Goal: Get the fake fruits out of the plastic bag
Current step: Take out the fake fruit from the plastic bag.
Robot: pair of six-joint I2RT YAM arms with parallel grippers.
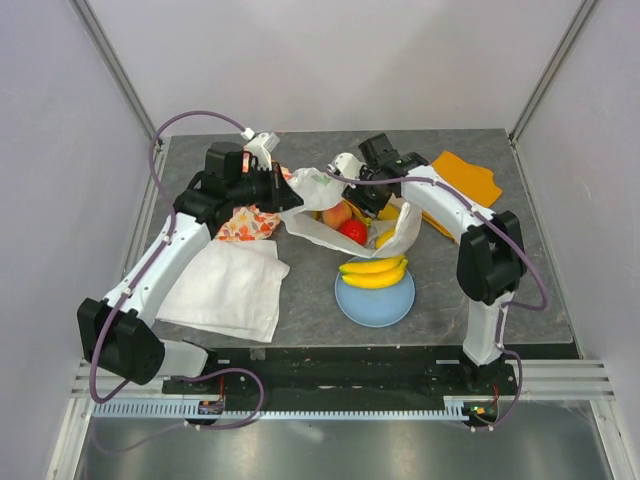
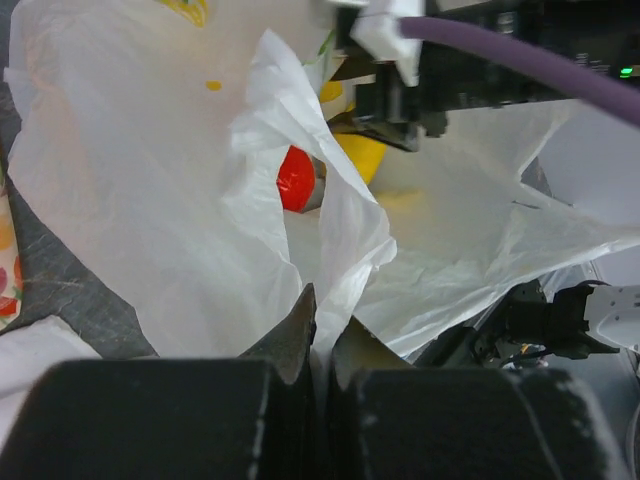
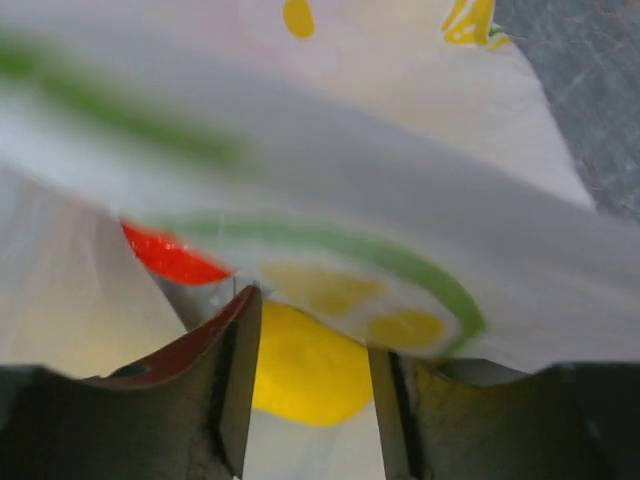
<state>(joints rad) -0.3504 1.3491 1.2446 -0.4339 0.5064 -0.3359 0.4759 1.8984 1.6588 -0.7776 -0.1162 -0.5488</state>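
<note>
White bag point(image 1: 312, 232) — yellow bananas point(image 1: 374, 272), blue plate point(image 1: 375, 306)

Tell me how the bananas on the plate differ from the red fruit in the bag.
The bananas are yellow, long and curved; the red fruit is round. The bananas lie in the open on the blue plate; the red fruit sits inside the plastic bag, partly hidden by its folds. The bananas are a bunch; the red fruit is a single piece. Both are brightly coloured fake fruits.
</note>
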